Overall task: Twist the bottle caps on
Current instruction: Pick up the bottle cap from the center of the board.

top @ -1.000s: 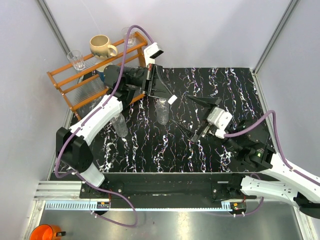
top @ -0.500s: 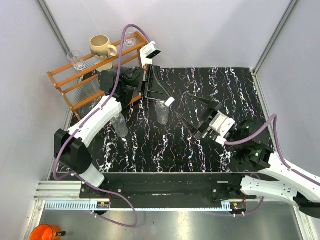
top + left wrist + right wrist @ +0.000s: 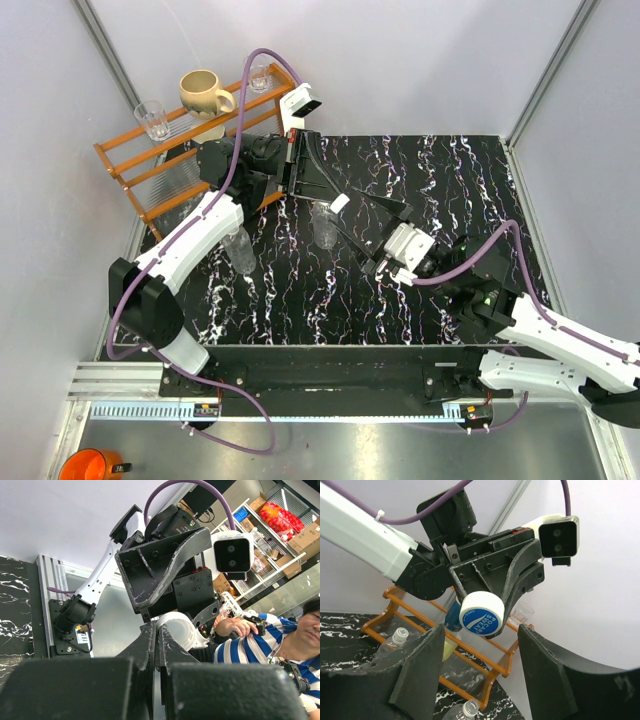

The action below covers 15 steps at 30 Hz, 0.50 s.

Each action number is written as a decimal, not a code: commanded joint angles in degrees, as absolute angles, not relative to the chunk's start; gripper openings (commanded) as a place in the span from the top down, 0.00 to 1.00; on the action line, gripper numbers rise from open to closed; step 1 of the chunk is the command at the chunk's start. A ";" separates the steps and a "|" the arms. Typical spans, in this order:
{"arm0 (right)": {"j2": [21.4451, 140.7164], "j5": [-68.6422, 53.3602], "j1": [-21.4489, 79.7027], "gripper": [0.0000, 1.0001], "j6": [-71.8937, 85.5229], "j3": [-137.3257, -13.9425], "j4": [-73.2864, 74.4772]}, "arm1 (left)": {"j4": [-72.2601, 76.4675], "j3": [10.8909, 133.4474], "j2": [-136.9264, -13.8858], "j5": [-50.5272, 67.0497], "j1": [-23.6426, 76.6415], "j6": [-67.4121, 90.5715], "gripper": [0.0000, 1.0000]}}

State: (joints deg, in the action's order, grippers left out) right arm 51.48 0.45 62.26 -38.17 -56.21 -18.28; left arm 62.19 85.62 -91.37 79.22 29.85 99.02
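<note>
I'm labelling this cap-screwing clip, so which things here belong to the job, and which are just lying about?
Job in hand:
bottle cap, held up off the table
middle bottle
left bottle

Lying about:
wooden rack
mug
drinking glass
orange cup

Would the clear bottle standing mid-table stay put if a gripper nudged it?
Probably not: the bottle looks empty and thin-walled, so it is likely light and easy to tip. Its round ribbed body would probably roll once down, and might dent under a squeeze.
</note>
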 commanded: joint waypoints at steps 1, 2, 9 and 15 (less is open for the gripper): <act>51.76 2.02 63.02 0.34 -38.58 -56.25 -24.95 | 64.69 85.69 -91.14 78.14 29.88 99.23 1.00; 51.77 2.89 63.10 0.34 -38.67 -56.08 -25.66 | 64.69 85.61 -91.14 78.13 29.88 99.23 1.00; 52.56 5.54 64.51 0.41 -38.67 -54.41 -30.06 | 64.77 85.61 -91.05 77.70 29.88 99.23 1.00; 53.70 7.82 66.80 0.44 -40.95 -53.70 -32.25 | 65.56 85.52 -90.88 77.26 29.88 100.10 1.00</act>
